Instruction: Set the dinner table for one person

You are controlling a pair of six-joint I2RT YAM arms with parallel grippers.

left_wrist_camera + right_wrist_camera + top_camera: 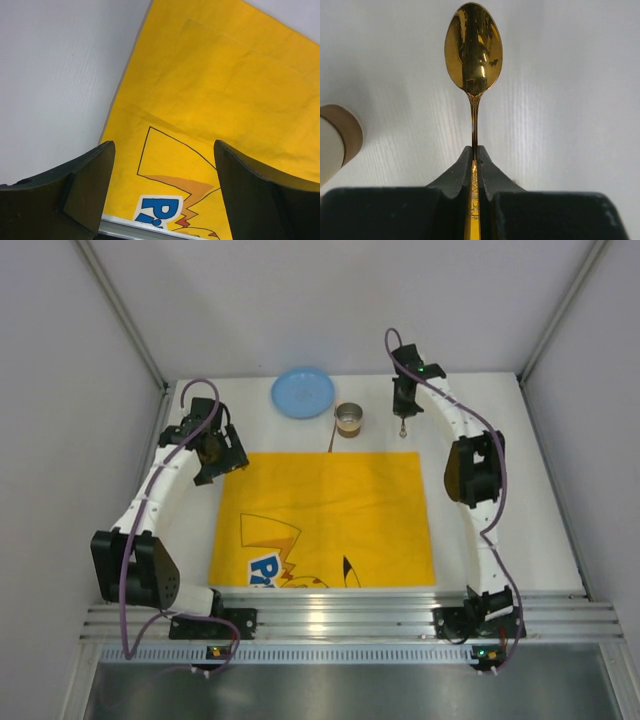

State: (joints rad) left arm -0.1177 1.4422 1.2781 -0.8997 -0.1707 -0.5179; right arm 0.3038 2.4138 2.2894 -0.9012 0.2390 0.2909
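Your right gripper (474,151) pinches the gold spoon (473,50) at far right; your left gripper (162,146) hangs spread by the far-left corner of the yellow mat (225,85).

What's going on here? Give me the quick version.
The right claw is shut on the handle of a gold spoon, at the far side of the dinner table, just right of a brown cup. A blue plate sits left of the cup. Neither stands on the yellow cartoon-print mat. The left claw hangs open over the mat's left edge, holding nothing.
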